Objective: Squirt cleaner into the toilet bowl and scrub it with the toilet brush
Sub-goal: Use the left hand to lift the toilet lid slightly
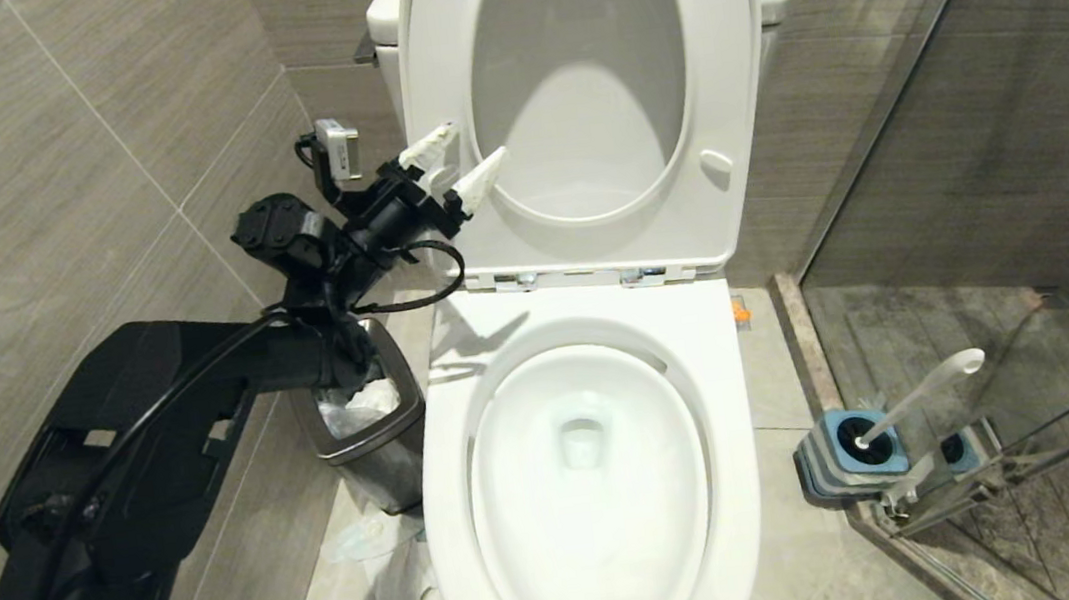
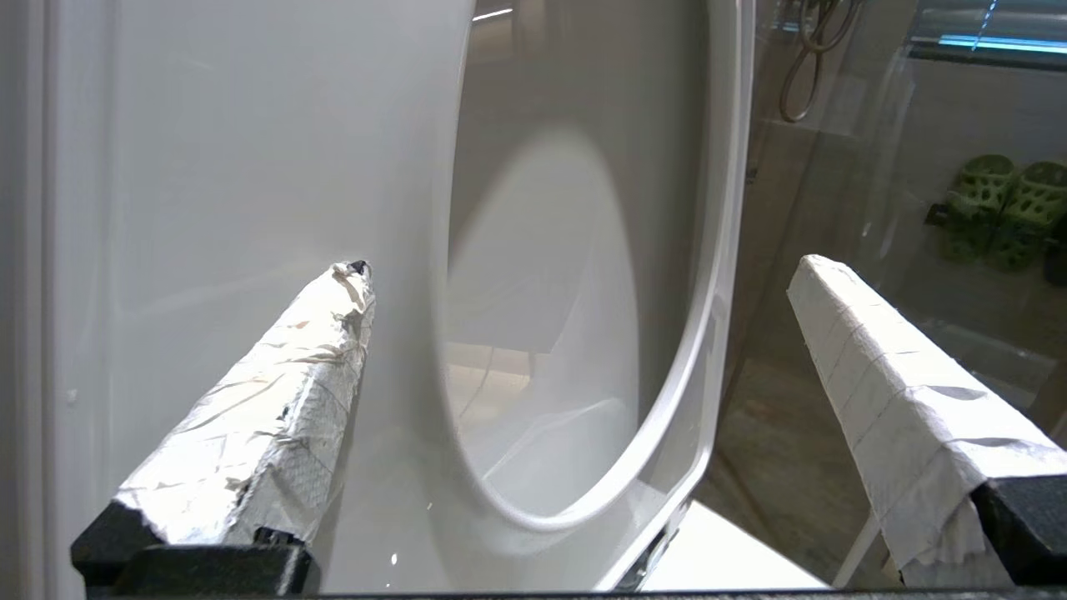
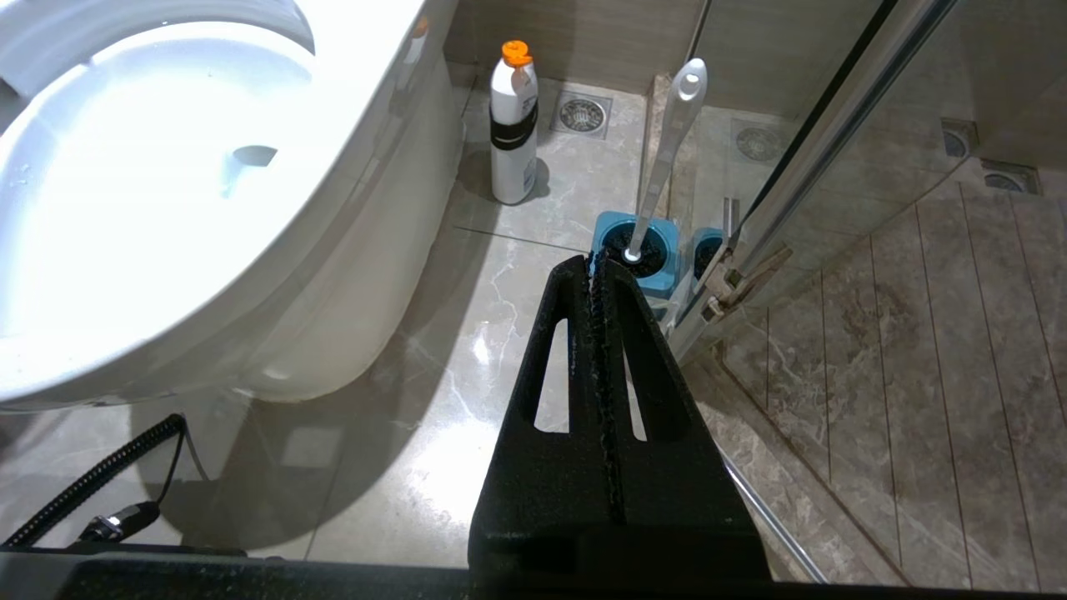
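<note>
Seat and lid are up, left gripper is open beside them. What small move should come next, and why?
Probably draw the left gripper back from the raised seat; it is open, holds nothing, and the toilet bowl lies exposed. The cleaner stands untouched on the floor near the toilet brush, on the side of the shut right gripper, so that arm would likely fetch it.

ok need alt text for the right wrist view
The shut right gripper hangs above the floor, pointing toward the toilet brush upright in its blue holder. The cleaner stands beside the toilet bowl.
</note>
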Robot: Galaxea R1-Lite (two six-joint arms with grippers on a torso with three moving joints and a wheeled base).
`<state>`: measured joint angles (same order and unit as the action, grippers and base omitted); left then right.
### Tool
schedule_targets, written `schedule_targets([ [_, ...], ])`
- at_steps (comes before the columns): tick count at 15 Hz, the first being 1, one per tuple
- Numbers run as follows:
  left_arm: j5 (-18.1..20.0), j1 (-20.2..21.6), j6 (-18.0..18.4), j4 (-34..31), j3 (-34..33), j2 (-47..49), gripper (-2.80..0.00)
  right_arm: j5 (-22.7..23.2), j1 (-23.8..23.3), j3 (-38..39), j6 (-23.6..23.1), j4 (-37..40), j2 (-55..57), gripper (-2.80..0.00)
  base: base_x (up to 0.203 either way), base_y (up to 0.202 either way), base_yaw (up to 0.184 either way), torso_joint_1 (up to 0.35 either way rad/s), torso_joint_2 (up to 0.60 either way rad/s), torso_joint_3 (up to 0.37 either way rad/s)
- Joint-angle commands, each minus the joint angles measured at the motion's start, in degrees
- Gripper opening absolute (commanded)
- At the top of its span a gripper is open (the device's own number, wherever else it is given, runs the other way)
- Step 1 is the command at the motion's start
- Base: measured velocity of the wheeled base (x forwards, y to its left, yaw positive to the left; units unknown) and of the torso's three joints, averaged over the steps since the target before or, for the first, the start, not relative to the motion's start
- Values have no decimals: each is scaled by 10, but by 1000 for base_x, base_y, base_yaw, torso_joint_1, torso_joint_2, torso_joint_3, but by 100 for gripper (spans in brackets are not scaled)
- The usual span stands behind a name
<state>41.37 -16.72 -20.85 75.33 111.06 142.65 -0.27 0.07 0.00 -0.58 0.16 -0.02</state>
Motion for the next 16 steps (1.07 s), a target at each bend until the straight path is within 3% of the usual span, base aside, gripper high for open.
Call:
schedule_targets([
  [1, 2, 1, 2, 3, 0, 13, 0, 0, 0, 1, 0, 0, 0, -280, 0, 0, 0, 0, 0, 0],
  [7, -9, 0, -4, 3, -6, -19, 0, 0, 0, 1, 0, 0, 0, -280, 0, 0, 0, 0, 0, 0],
  [10, -24, -6, -28, -2, -40, -79, 0, 0, 0, 1, 0, 0, 0, -280, 0, 0, 0, 0, 0, 0],
  [13, -27, -10, -45, -2, -132, -159, 0, 0, 0, 1, 0, 0, 0, -280, 0, 0, 0, 0, 0, 0],
  [16, -39, -25, -63, -1, -276, -260, 0, 0, 0, 1, 0, 0, 0, -280, 0, 0, 0, 0, 0, 0],
])
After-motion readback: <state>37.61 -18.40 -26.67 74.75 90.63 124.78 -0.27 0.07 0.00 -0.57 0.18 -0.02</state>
